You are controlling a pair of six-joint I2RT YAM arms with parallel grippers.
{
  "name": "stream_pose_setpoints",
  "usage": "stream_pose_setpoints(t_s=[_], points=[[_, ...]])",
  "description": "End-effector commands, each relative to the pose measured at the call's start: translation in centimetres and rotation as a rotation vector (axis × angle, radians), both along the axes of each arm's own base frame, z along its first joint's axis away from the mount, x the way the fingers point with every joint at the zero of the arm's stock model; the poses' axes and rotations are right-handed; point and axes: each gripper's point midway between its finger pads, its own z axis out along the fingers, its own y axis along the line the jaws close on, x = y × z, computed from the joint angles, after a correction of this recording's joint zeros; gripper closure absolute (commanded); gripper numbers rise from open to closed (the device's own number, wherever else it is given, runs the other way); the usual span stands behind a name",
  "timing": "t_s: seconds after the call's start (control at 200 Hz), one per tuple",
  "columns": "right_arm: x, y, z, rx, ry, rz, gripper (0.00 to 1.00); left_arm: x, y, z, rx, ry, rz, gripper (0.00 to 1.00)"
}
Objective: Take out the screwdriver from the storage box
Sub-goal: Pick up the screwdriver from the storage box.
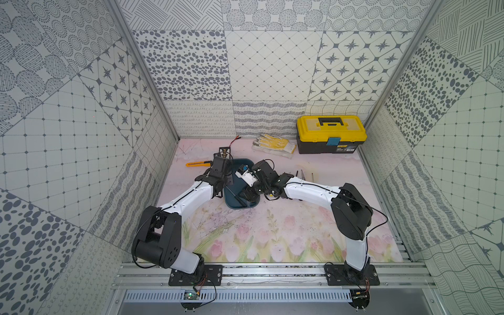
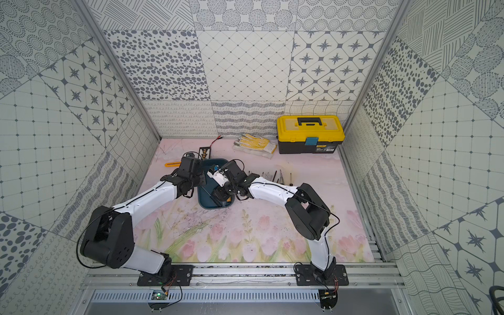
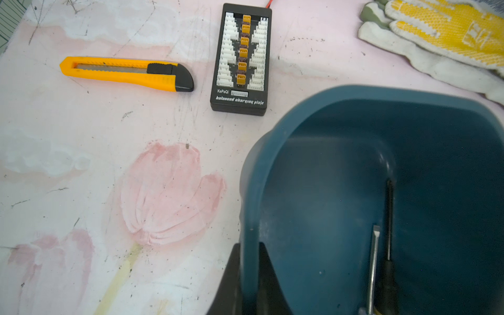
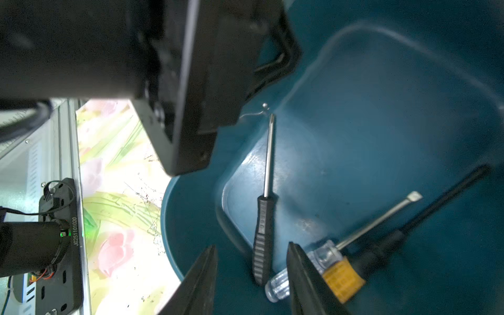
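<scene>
The teal storage box (image 1: 240, 206) (image 2: 215, 207) sits mid-table with both arms bent over it. In the left wrist view my left gripper (image 3: 249, 245) is shut on the box's side wall (image 3: 251, 191), one finger outside and one inside. Three screwdrivers lie on the box floor: a small black-handled screwdriver (image 4: 264, 226), one with a clear handle (image 4: 341, 270), and a black and yellow one (image 4: 436, 207). My right gripper (image 4: 252, 245) hangs open inside the box, its jaws on either side of the small black handle without touching it.
A yellow-lidded black toolbox (image 1: 331, 133) stands at the back right, with work gloves (image 1: 274, 144) beside it. A yellow utility knife (image 3: 125, 72) and a black charging plate (image 3: 241, 58) lie by the back left corner of the box. Several loose tools (image 1: 302, 174) lie right of it.
</scene>
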Motion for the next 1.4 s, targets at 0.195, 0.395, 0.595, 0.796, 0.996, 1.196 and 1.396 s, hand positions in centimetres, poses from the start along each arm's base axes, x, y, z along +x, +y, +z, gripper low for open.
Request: stream_pose_setpoints(t_s=[0.195,0.395,0.595,0.796,0.996,1.196,1.396], points=[[-0.3,1.7,-3.2,-0.065,-0.016,-0.029,0.53,1.4,-0.5,1.0,-0.045,-0.054,0.001,1.0],[-0.1,2.0,-4.2,-0.04,0.021,-0.119,0.54,1.2,-0.1,1.0,-0.036,-0.054,0.02,1.0],[0.2,1.4,-2.6,0.064,0.018,-0.211,0.54,1.1,0.3,0.8,-0.02,-0.048,0.037,1.0],[0.4,1.0,-1.5,0.103,0.033,-0.269,0.55,1.1,0.7,0.6,-0.013,-0.043,0.065,1.0],[0.1,1.8,-2.7,0.084,0.095,-0.26,0.55,1.0,0.7,0.8,-0.019,-0.048,0.073,1.0],[0.0,2.5,-3.5,0.062,0.146,-0.267,0.55,0.6,0.8,1.5,-0.038,-0.042,0.106,1.0],[0.0,3.0,-4.2,0.055,0.195,-0.282,0.55,0.5,0.9,2.8,-0.02,0.0,0.116,1.0]])
